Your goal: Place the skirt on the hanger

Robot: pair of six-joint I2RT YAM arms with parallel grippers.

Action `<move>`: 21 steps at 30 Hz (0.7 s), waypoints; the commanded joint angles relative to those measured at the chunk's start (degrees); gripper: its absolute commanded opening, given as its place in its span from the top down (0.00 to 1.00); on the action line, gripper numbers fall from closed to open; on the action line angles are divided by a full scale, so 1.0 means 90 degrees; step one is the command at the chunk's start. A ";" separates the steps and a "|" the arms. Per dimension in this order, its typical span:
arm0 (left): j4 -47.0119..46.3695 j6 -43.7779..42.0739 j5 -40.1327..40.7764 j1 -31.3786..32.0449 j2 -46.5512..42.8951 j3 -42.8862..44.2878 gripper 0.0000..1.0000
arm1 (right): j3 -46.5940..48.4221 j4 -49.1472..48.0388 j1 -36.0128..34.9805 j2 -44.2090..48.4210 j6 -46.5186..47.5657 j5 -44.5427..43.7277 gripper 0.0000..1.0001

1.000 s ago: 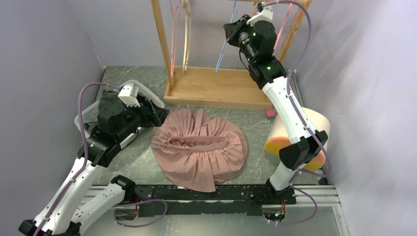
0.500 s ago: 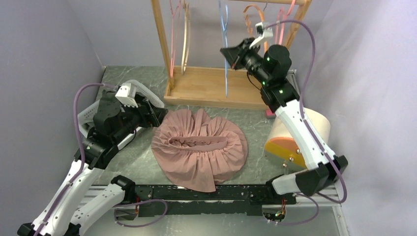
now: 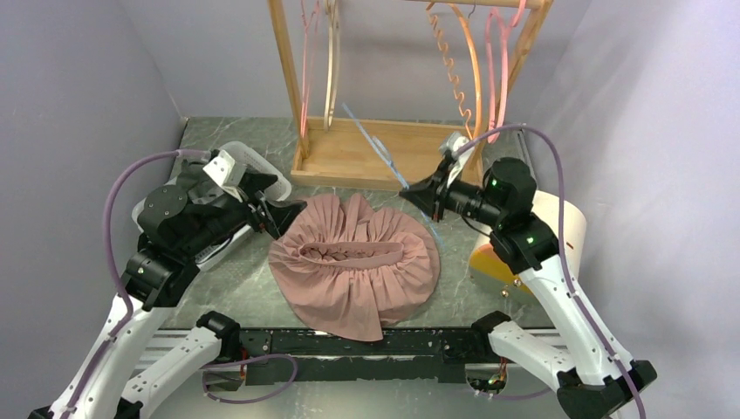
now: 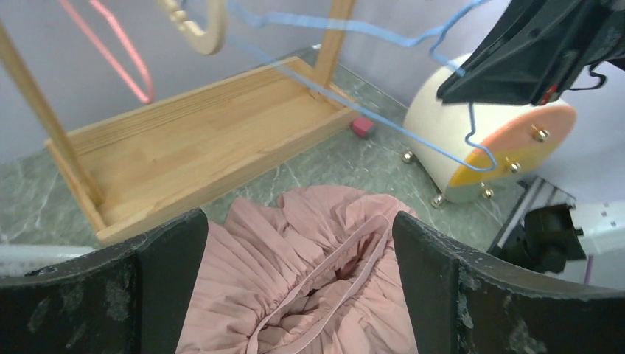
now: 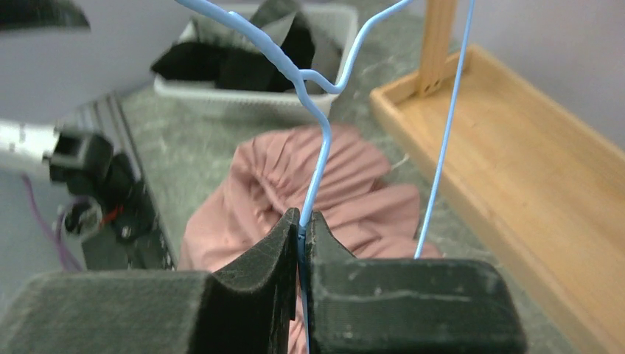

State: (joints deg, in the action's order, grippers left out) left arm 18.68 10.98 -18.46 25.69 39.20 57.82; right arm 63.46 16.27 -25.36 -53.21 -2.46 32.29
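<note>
right claw (image 5: 301, 221) pinches the hanger (image 5: 303, 76) just right of the skirt (image 3: 349, 292); left claw (image 3: 279, 212) gapes wide at its left edge, waistband (image 3: 353, 254) running across between them.

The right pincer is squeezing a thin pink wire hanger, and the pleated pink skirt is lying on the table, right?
Not quite: the thin wire hanger shut in the right pincer is blue, not pink, as the right wrist view shows. The pleated pink fabric skirt does lie on the grey-green stone table.
</note>
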 commanded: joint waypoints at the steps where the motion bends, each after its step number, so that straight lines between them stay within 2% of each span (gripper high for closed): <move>1: -0.0414 -0.0759 -0.1226 -0.0034 0.0112 -0.0087 0.00 | -0.0454 0.0898 -0.0179 0.0369 0.1089 0.0568 1.00; 5: -0.0609 -0.1170 -0.1512 -0.0032 0.0093 -0.0329 0.01 | -0.1089 0.0907 -0.0264 0.0643 0.1718 0.1531 1.00; 8: -0.0786 -0.1843 -0.2524 -0.0032 0.0114 -0.0537 0.04 | -0.1462 0.0508 -0.0287 0.0748 0.1773 0.2027 1.00; 14: -0.0762 -0.2897 -0.3703 -0.0024 0.0565 -0.0522 0.08 | -0.1185 0.0693 -0.0409 0.0131 0.1968 0.2776 1.00; 21: 0.0527 -0.4035 -0.4432 0.0096 0.1513 -0.0170 0.21 | -0.0722 0.1096 -0.0822 -0.0620 0.2196 0.2820 1.00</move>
State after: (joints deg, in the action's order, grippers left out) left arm 16.58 -16.01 -51.22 25.80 50.65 54.28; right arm 54.02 24.73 -30.94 -56.75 15.35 55.29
